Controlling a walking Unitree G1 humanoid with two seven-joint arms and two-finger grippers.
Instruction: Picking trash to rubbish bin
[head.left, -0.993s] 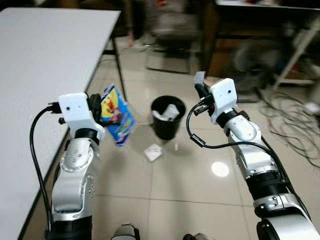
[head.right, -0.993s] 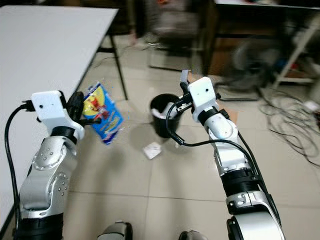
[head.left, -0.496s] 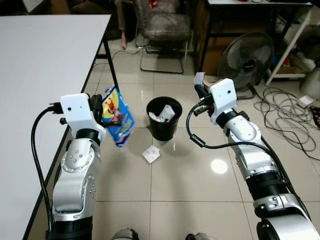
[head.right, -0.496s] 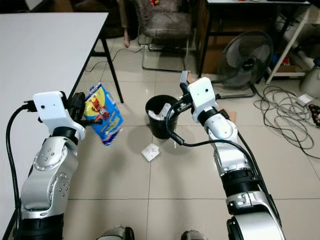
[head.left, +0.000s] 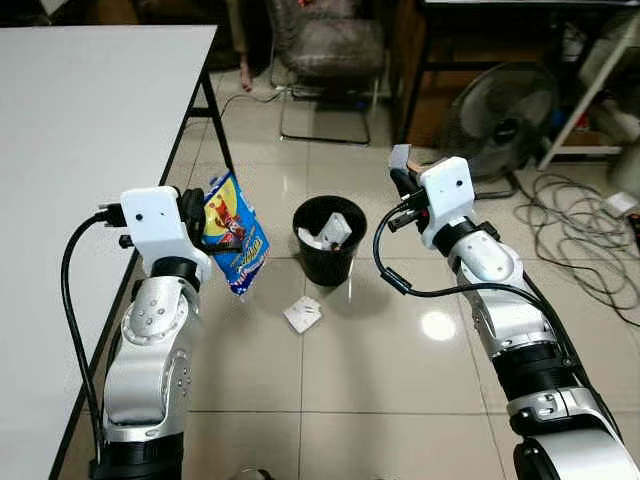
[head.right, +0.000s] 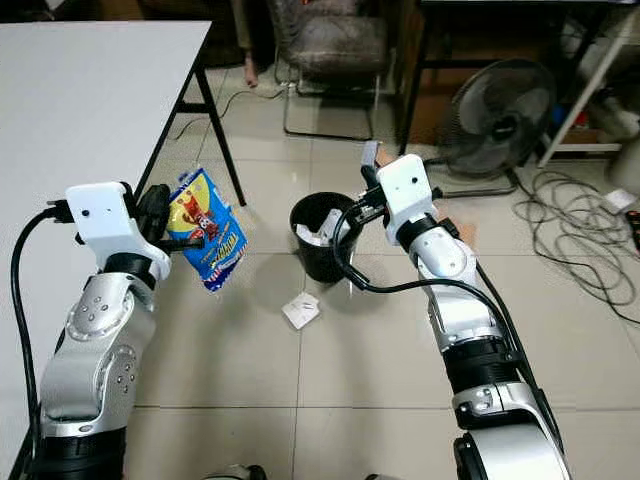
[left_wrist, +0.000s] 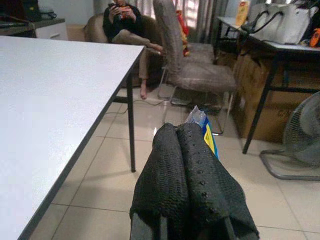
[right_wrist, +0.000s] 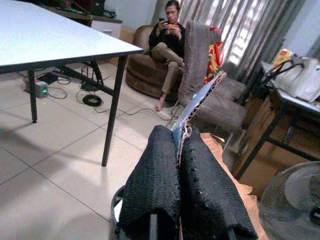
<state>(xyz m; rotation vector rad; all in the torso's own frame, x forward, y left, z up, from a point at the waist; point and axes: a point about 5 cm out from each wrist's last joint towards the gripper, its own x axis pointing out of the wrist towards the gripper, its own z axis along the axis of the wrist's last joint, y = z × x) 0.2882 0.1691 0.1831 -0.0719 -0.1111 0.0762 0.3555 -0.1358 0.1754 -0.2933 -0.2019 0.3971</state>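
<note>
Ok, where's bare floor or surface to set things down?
The white table top is bare, as are the tiles right of the black rubbish bin. Crowded: the crumpled white paper before the bin, and tangled grey cables by the black fan.

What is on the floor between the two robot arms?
A black rubbish bin with trash already in it, and a white scrap on the tiles just in front of it. Both eye views show this.
</note>
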